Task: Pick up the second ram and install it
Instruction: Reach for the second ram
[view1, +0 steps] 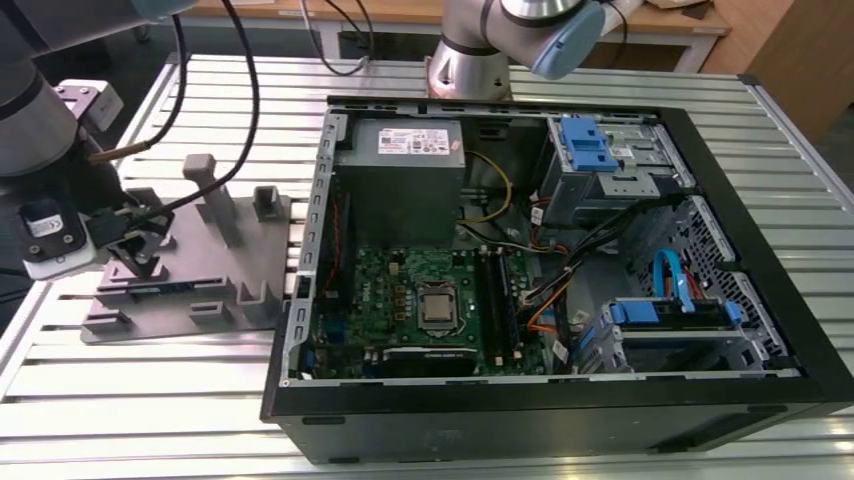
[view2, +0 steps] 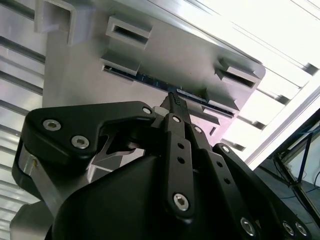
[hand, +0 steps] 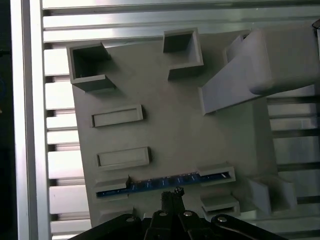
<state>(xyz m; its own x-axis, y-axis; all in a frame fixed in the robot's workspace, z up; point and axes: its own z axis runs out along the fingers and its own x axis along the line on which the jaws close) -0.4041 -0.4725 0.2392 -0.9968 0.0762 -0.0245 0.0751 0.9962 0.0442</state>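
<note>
So the whole setup sits on a slatted aluminium table (view1: 134, 400). Directly on it: a grey moulded plate (view1: 160, 325) with upright blocks over on the exterior view's left, an open black computer case (view1: 534, 425) lying on its side just beside that, and the arm's base (view1: 467, 70) behind the case.

My claw (view1: 136, 262) low over grey moulded plate (view1: 200, 300), open computer case (view1: 534, 420) beside it, slatted counter (view1: 134, 400) beneath
</note>
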